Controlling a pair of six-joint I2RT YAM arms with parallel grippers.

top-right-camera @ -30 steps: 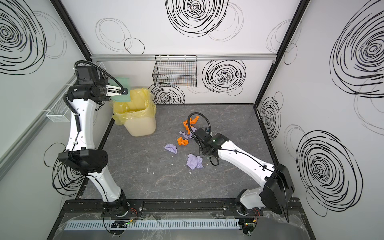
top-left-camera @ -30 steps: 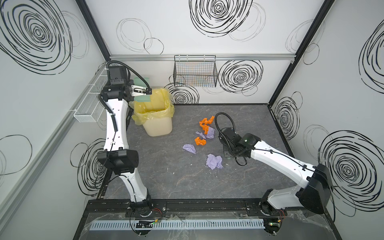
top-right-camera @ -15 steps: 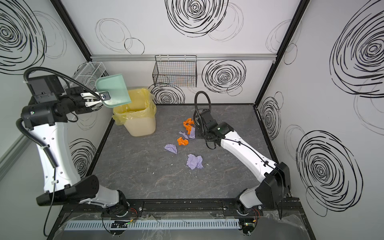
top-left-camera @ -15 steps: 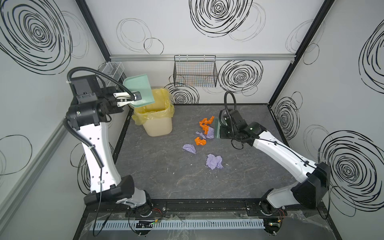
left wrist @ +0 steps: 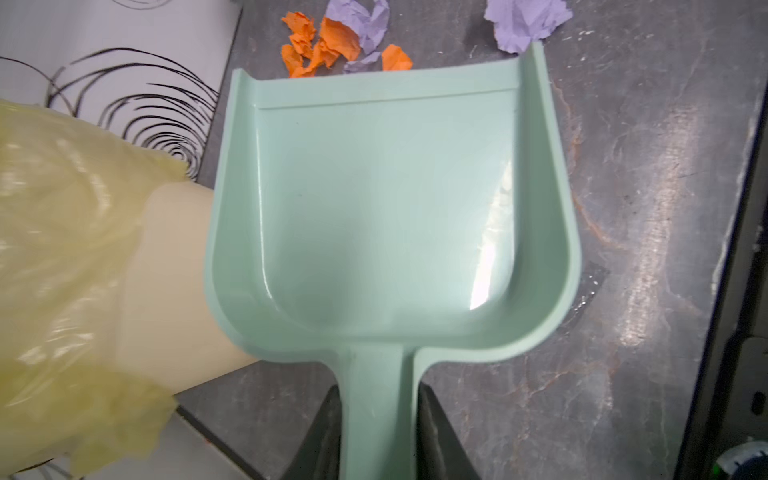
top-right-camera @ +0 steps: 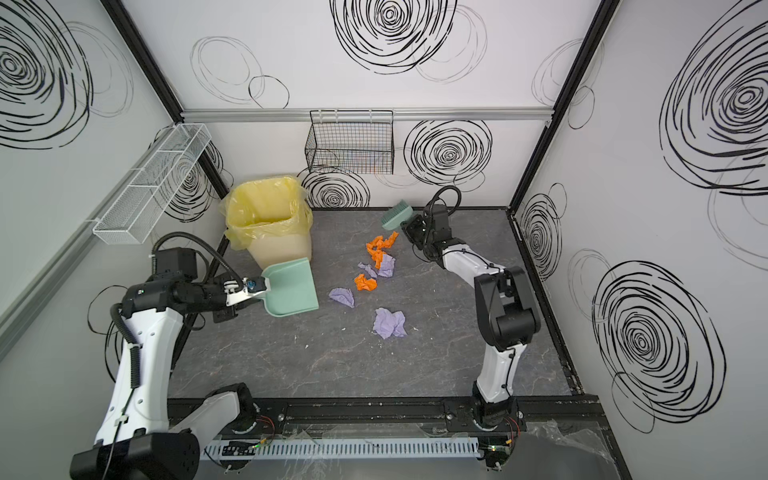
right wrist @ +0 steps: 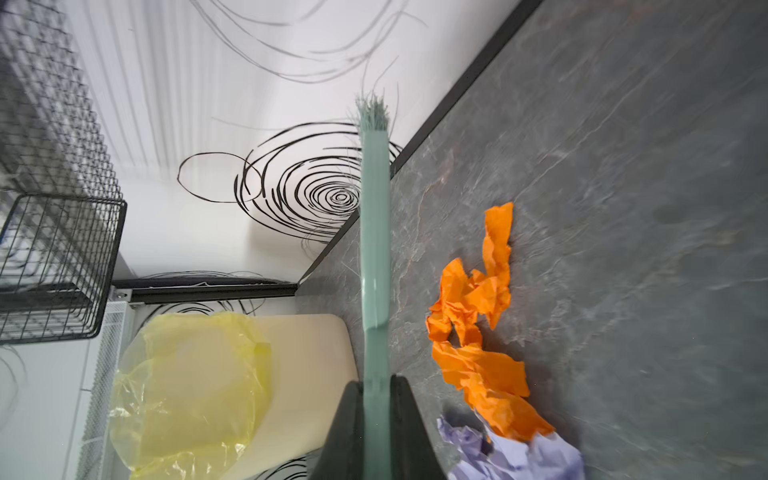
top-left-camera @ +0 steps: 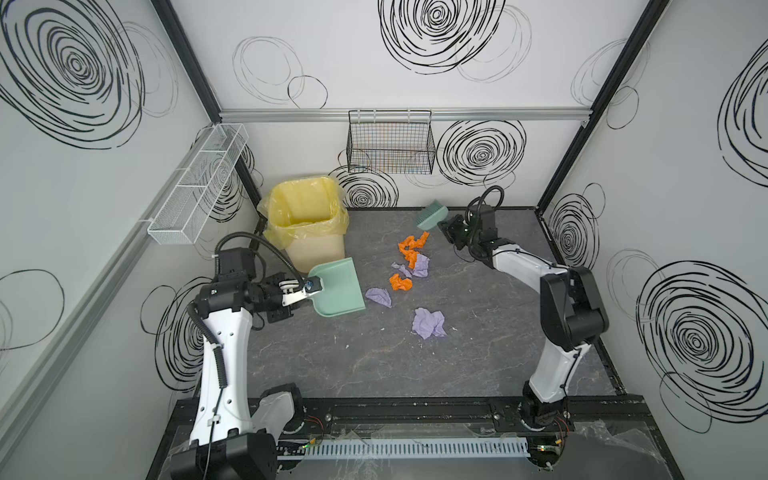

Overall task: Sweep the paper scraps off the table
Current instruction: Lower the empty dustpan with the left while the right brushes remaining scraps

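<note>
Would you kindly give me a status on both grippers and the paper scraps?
Left gripper shut on dustpan handle, pan empty. Right gripper shut on brush beyond the pile. Paper scraps loose on table. Bin beside dustpan, not blocking.

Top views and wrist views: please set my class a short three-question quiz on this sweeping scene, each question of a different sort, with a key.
1. True or false: the dustpan in the left pincer already holds paper scraps.
2. The right pincer is shut on: A the brush, B the dustpan, C a paper scrap?
3. Name the two colours of the scraps lying on the table.
Key: 1 false, it is empty; 2 A; 3 orange and purple.
</note>
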